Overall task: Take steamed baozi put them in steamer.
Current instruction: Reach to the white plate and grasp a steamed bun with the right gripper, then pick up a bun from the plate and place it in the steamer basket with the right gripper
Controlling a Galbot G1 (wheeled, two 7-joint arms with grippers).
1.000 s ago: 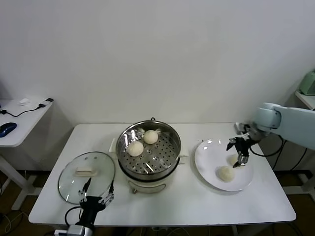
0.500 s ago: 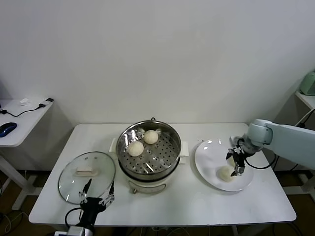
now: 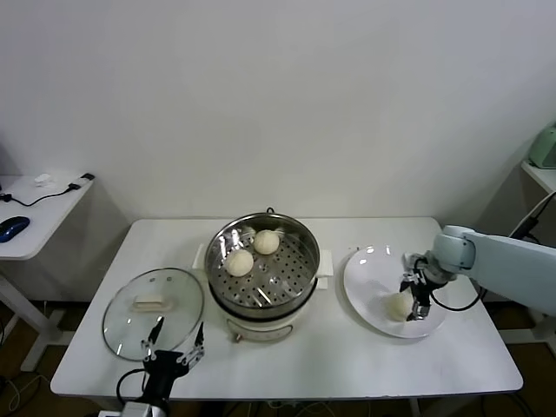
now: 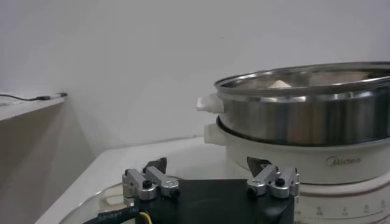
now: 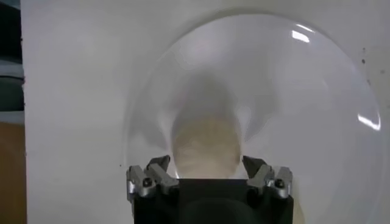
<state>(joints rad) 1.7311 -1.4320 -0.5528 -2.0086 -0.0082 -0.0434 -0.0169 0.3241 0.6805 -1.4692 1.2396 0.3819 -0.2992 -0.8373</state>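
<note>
The right claw (image 3: 414,298) is down on the white plate (image 3: 369,287), fingers (image 5: 157,167) standing either side of a baozi (image 5: 205,147), straddling it; whether they grip it yet, one cannot tell. Two more baozi (image 3: 240,262) sit on the perforated tray of the steamer (image 3: 300,278) mid-worktop (image 3: 347,356). The left claw (image 3: 172,352) hangs wide at the front edge by the glass lid (image 3: 130,326).

Four steamed baozi are showing: two, one baozi (image 3: 266,241) and another baozi (image 3: 239,261), are sitting in the single steamer (image 3: 300,287) mid-table. A third and a fourth baozi (image 3: 398,305) are lying on the one white plate (image 3: 369,274) toward the right edge. One glass lid (image 3: 130,326) is resting near the front left corner.
</note>
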